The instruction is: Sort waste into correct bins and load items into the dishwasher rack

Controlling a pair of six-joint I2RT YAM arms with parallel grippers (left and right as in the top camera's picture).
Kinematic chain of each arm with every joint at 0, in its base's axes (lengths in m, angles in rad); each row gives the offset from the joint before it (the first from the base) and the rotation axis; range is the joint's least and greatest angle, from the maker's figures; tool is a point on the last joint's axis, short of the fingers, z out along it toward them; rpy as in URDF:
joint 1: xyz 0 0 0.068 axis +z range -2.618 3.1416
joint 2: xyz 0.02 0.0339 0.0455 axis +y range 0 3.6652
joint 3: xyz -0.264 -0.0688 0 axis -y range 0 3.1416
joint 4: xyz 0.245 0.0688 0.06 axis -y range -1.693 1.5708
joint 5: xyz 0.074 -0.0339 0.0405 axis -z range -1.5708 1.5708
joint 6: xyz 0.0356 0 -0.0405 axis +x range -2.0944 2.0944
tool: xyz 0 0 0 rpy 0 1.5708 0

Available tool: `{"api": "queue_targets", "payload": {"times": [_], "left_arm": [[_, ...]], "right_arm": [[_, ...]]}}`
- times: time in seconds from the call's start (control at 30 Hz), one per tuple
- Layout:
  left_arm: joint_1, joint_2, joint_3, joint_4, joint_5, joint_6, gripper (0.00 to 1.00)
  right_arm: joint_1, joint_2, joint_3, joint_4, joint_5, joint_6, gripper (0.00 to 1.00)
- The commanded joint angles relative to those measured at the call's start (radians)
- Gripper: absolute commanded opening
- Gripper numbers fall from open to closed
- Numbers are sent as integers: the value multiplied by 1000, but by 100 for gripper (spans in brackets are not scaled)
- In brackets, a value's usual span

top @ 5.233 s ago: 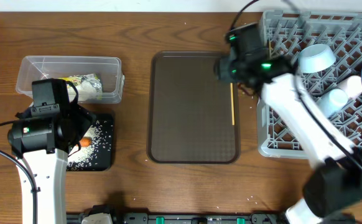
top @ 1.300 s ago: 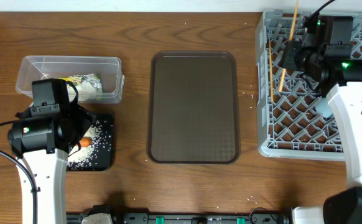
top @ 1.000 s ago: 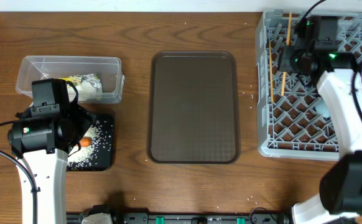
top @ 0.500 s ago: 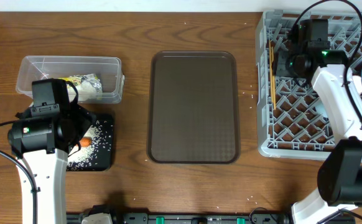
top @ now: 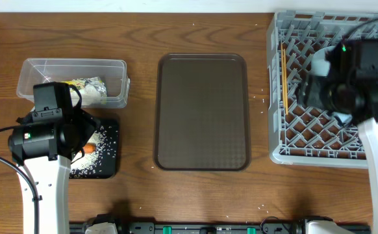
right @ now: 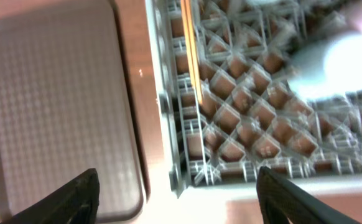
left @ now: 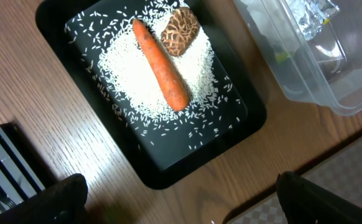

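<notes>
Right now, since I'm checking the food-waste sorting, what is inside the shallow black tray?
Inside the black tray, an orange carrot lies on loose white rice grains, beside a brown mushroom-like lump. The tray floor under the rice pile is covered.

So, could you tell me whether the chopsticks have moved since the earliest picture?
Yes: the chopsticks went right, off the tray into the rack.

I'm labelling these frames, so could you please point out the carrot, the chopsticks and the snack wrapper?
carrot (left: 161, 65), left wrist view, middle of its body.
chopsticks (top: 284, 78), overhead view, about mid-length of the sticks.
snack wrapper (top: 87, 86), overhead view, centre of the crumpled bundle.
</notes>
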Motion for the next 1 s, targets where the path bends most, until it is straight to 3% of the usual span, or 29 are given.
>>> {"api": "queue_targets", "payload": {"times": [0.0,0.2,0.53,0.73,0.8,0.87,0.97], "left_arm": [[5,1,-3,-3,-12,-16,98],[5,1,-3,-3,-12,-16,98],[5,1,-3,-3,-12,-16,98],[5,1,-3,-3,-12,-16,98],[5,1,-3,-3,-12,-16,98],[5,1,-3,-3,-12,-16,98],[5,1,-3,-3,-12,-16,98]], "right_arm": [[5,-52,-13,-60,28,93,76],[50,-240,-181,-59,-26,137,75],[119,-721,-643,102,-25,293,75],[119,-977,-724,172,-21,310,75],[119,-1042,-725,181,-9,310,79],[119,-1083,-725,182,5,310,99],[119,-1113,-725,181,53,310,99]]}}
